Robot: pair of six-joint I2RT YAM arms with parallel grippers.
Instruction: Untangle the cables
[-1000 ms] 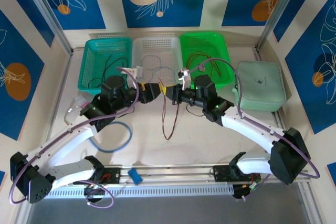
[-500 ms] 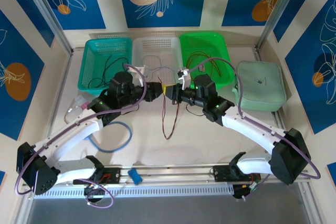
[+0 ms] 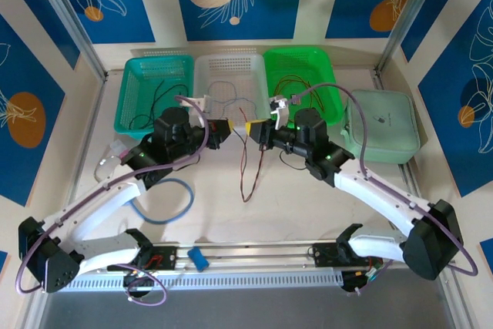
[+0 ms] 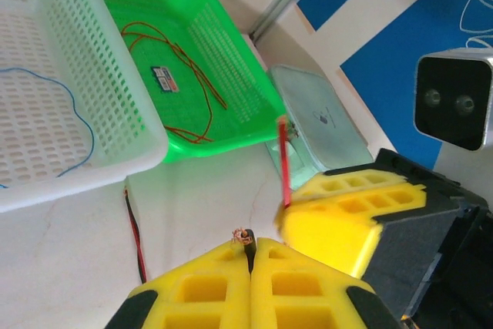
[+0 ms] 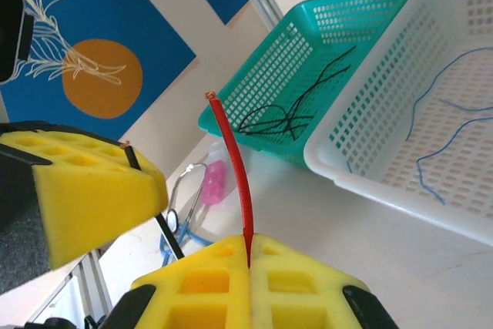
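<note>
- At the near edge of the table (image 3: 293,213), just past the left arm's base, lies a thick light-blue hose loop (image 3: 166,199).
- In mid-table, a thin red and black cable pair (image 3: 245,179) hangs from between the two arms' fingers and trails down onto the table.
- The left fingers (image 4: 231,267), yellow ribbed pads, are pressed fully together on the thin black cable (image 4: 248,250). Its bare copper tip pokes out just above the seam.
- The right fingers (image 5: 231,263), also yellow, are clamped tight on the thin red cable (image 5: 240,182). It stands up out of the seam with a slight curve.
- The two pairs of fingers face each other, near but not touching.
- Farther back, three plastic baskets stand in a row:
  - a teal mesh basket (image 3: 125,109) with black cables (image 3: 158,98);
  - a white mesh basket (image 3: 229,63) with a pale blue cable (image 5: 439,136);
  - a bright green basket (image 3: 302,53) with red-brown cables (image 4: 185,59).
- Just right of the green basket lies a mint-green zip pouch (image 3: 383,125).
</note>
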